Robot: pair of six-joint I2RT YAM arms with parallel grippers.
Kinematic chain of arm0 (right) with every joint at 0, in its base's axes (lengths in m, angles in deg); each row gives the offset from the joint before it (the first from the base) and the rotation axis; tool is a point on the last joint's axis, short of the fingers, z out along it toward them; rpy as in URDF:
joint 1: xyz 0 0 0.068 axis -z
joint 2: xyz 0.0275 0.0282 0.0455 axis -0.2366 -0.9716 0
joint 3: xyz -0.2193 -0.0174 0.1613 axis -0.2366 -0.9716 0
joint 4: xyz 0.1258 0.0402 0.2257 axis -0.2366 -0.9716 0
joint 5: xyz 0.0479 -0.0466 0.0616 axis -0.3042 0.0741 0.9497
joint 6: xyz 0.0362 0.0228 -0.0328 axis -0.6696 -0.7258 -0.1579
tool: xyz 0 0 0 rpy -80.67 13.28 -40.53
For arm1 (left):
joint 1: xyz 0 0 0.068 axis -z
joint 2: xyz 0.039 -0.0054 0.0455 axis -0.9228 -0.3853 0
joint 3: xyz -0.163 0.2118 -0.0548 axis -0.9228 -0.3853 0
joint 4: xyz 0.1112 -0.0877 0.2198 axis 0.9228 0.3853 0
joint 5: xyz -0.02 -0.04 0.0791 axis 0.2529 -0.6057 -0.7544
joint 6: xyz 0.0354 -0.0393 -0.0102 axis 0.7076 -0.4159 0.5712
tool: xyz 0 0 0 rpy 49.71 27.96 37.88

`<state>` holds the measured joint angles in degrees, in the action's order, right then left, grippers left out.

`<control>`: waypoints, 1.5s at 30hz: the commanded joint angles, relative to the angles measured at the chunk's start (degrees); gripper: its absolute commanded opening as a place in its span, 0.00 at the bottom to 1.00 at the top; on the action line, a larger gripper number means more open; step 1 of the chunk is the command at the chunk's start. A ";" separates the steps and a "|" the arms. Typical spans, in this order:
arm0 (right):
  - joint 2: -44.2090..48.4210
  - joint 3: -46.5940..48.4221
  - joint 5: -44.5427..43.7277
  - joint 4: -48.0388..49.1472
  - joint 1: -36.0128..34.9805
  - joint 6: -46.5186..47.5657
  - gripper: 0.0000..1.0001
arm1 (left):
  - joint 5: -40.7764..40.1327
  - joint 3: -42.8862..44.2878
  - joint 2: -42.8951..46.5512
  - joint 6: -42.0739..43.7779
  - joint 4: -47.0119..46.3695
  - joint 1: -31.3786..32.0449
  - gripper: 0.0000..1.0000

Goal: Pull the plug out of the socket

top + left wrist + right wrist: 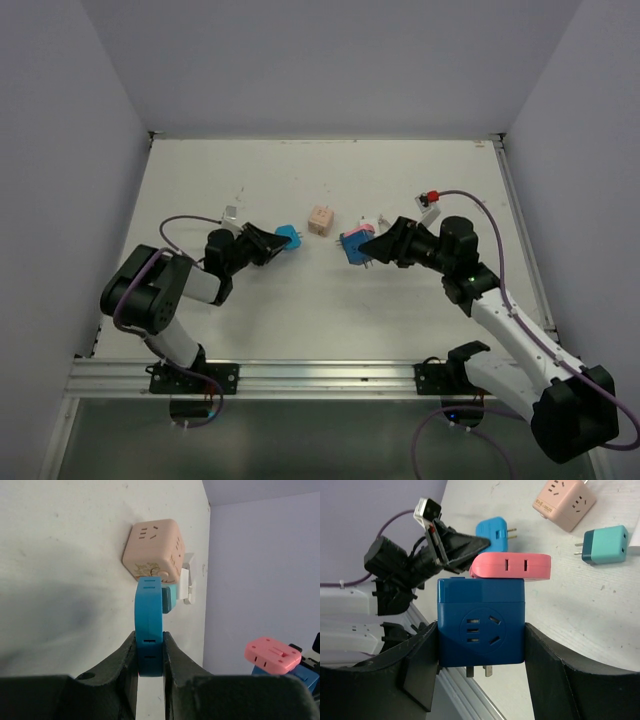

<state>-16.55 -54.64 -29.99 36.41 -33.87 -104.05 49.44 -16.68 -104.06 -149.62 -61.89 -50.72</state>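
Note:
My right gripper (pixel 368 243) is shut on a dark blue socket cube (pixel 481 622), held above the table with its own prongs pointing back at me. A pink plug (pixel 512 566) sits flush on the cube's far face. My left gripper (pixel 272 242) is shut on a light blue plug (pixel 149 625), which also shows in the right wrist view (pixel 492 534) with its prongs bare. That plug is apart from the cube, a short gap to its left in the top view. In the left wrist view the cube and pink plug (pixel 272 655) show at the right edge.
A peach socket cube (pixel 320 220) lies on the table between and beyond the grippers. A teal plug (pixel 605 544) and a white adapter (pixel 186 585) lie just right of it. A red-tipped connector (pixel 432 196) sits on my right arm's wrist camera. Walls enclose the table.

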 commanded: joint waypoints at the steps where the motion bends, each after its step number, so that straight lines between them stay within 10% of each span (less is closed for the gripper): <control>1: 2.01 1.11 1.72 -2.75 0.06 3.40 0.00 | 4.86 6.04 -5.30 3.39 -7.14 -1.24 0.03; 15: 1.04 3.65 3.84 -9.87 0.06 10.43 0.00 | 3.72 5.98 -11.82 4.53 -2.67 -2.03 0.43; 26: -0.45 6.55 7.44 -14.18 -0.47 16.06 0.00 | 0.73 0.43 11.43 11.20 26.01 -2.12 1.00; 34: -3.08 7.61 12.88 -11.03 -2.49 18.27 0.00 | -0.32 13.79 25.17 25.18 59.79 -2.03 1.00; 45: -10.73 7.26 25.18 9.71 -3.99 4.22 0.00 | 12.33 17.57 30.82 23.43 52.54 2.26 0.96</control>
<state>-26.60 -49.99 -11.78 34.40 -37.44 -93.69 57.31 -1.80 -73.92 -126.97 -7.51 -50.96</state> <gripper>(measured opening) 0.639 0.966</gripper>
